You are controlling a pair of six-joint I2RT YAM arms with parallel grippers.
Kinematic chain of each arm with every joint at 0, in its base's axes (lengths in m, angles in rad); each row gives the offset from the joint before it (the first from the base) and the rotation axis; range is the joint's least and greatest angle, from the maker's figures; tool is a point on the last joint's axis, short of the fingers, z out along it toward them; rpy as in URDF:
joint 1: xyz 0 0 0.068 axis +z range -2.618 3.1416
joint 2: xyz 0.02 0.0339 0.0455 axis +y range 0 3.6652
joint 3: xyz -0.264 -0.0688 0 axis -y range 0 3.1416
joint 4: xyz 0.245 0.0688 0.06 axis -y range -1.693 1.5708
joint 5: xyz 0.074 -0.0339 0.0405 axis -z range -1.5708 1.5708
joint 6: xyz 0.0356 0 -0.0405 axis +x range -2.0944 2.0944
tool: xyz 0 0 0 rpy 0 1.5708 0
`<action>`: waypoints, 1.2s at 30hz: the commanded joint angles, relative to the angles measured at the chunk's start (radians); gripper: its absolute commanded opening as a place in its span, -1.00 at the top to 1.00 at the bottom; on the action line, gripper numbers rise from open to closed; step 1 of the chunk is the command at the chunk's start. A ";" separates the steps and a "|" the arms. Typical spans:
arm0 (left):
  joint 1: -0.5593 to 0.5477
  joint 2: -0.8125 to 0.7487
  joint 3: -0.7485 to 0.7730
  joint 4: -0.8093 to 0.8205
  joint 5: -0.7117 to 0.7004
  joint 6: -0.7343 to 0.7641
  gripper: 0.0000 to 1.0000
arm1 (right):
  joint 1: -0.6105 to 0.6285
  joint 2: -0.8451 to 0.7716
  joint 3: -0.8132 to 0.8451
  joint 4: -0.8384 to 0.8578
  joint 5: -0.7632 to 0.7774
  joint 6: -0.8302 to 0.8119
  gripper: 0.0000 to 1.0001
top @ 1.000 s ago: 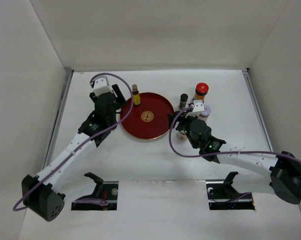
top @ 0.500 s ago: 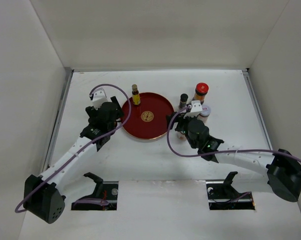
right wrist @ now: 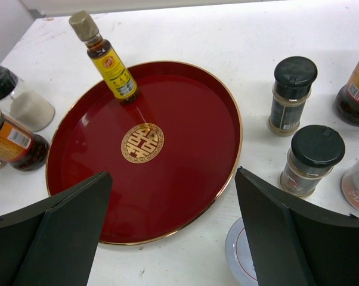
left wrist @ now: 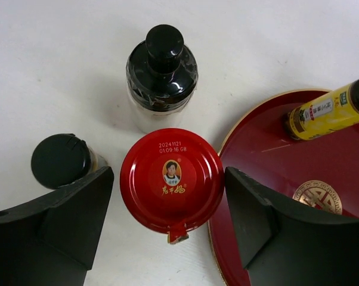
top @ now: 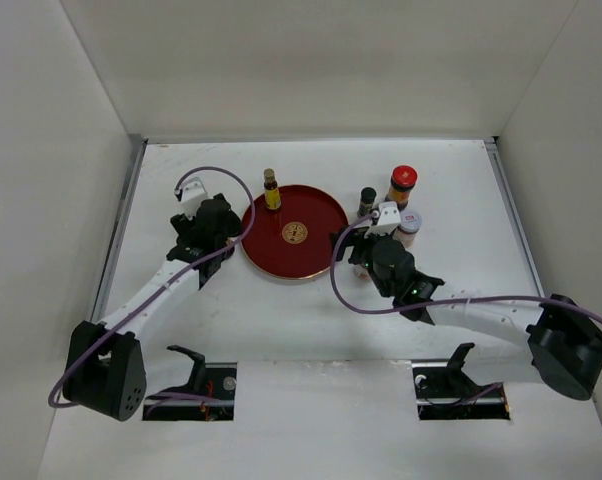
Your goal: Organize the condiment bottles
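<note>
Red-capped jar (left wrist: pixel 170 179) between parted left jaws

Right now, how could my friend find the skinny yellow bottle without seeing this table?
Find the round red tray in the middle of the white table. At its far left edge stands a slim brown bottle with a yellow label. It is the only bottle on the tray; the other bottles stand outside it.

The right wrist view's edge crops an amber jar (right wrist: pixel 352 98) and a short jar (right wrist: pixel 358 185).
</note>
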State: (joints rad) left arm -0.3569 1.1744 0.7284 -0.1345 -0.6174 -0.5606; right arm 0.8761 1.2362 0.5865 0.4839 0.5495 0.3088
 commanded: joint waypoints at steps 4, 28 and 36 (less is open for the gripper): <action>0.032 0.019 0.000 0.093 0.059 -0.025 -0.35 | -0.004 0.014 0.033 0.053 -0.010 -0.008 -0.83; -0.184 -0.073 0.195 0.068 -0.047 0.030 0.35 | -0.004 0.002 0.026 0.053 -0.010 -0.007 -0.83; -0.176 0.160 0.339 0.165 0.005 0.068 0.35 | -0.004 0.000 0.024 0.053 -0.010 -0.008 -0.83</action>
State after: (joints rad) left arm -0.5449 1.3121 0.9577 -0.1402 -0.6151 -0.5228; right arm 0.8761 1.2507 0.5865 0.4839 0.5472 0.3084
